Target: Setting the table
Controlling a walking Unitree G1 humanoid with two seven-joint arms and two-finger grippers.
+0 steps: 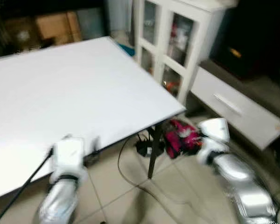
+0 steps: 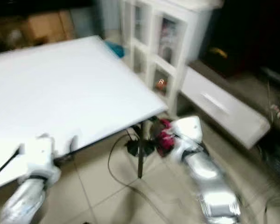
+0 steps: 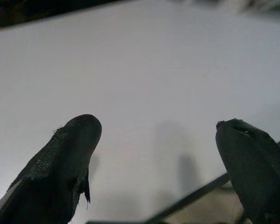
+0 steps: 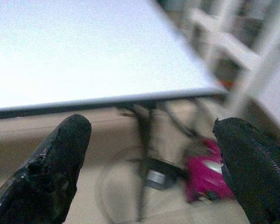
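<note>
A bare white table (image 1: 65,93) fills the left of the eye views, its near corner pointing right. My left arm reaches over the table's front edge; in the left wrist view the left gripper (image 3: 158,154) is open above the white top, both black fingers (image 3: 60,163) spread wide. My right arm hangs off the table's right corner above the floor. The right gripper (image 4: 154,163) is open too, looking at the table edge and its black leg (image 4: 144,154). No tableware is in sight.
A white glass-door cabinet (image 1: 177,42) stands right of the table, with a low white bench (image 1: 233,109) beside it. A pink-red bundle (image 1: 182,137), a power strip and cables (image 1: 144,147) lie on the tiled floor under the table's corner. Cardboard boxes (image 1: 56,25) sit behind.
</note>
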